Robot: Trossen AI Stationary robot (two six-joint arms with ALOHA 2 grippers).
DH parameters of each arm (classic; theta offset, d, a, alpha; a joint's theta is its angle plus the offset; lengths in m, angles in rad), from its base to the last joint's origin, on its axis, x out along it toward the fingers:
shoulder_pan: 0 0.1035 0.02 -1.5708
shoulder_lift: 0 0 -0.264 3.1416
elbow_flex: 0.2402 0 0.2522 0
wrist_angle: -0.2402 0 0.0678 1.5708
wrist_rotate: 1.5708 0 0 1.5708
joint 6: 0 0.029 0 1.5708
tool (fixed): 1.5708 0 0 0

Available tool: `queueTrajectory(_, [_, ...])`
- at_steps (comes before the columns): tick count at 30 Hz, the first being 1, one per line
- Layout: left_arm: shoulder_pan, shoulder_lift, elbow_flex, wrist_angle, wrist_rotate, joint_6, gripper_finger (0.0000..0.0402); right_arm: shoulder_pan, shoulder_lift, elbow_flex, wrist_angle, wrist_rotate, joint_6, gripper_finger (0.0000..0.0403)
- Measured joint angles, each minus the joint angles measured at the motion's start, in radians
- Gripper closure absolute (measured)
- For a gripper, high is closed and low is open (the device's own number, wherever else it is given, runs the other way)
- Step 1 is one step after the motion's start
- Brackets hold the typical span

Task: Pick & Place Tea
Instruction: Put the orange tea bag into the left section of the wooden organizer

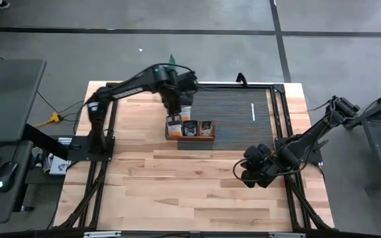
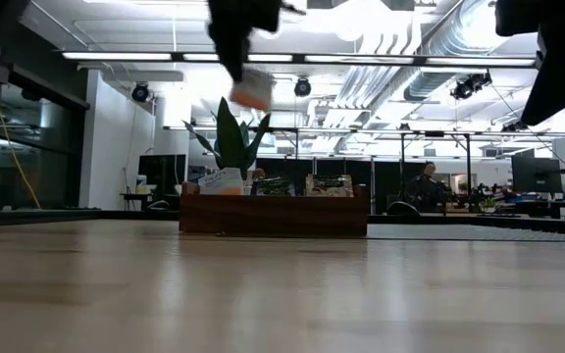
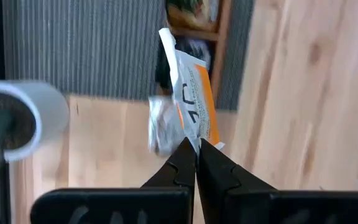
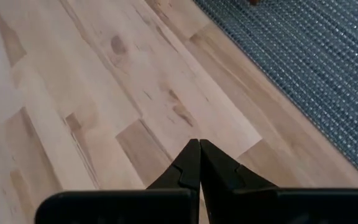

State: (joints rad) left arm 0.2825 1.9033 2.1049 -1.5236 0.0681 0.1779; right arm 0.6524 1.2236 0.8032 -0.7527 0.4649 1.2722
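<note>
A long brown wooden tray (image 1: 190,137) stands on a dark ribbed mat (image 1: 233,109). It holds white sachets in its left compartment (image 2: 222,180) and dark sachets in the middle one and beige ones in the right one. My left gripper (image 1: 175,111) hangs above the tray's left end, shut on a white-and-orange tea sachet (image 3: 192,93), which also shows in the low view (image 2: 253,91). My right gripper (image 1: 250,173) is shut and empty above the bare wood at the right (image 4: 199,149). My left gripper pinches the white-and-orange sachet by one edge (image 3: 198,142) between its two fingertips, coming from above and pointing down. The sachet hangs below the fingers, lifted clear above the tray's left end (image 2: 204,211).
The mat covers the far middle and right of the table and bears a short white strip (image 1: 253,112). Black frame rails (image 1: 278,112) run along the table's sides. The near half of the wooden table (image 1: 190,192) is open board. A plant (image 2: 231,137) stands behind the tray.
</note>
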Motion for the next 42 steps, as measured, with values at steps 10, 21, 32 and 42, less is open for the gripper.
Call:
queueTrajectory(10, [-0.011,-0.413,-0.584,0.412,0.050,-0.173,0.0401,-0.045,0.000,0.000,0.006,0.059,-0.125,0.0402])
queueTrajectory(21, [-0.047,-0.484,-1.015,0.798,0.057,-0.211,0.0401,-0.078,0.000,0.000,0.024,0.066,-0.218,0.0402])
queueTrajectory(32, [-0.047,-0.380,-1.026,0.800,-0.012,-0.113,0.0401,-0.079,0.000,0.000,0.040,0.064,-0.215,0.0402])
queueTrajectory(42, [-0.047,-0.338,-1.026,0.816,-0.161,-0.092,0.0401,-0.079,0.000,0.000,0.056,0.080,-0.199,0.0402])
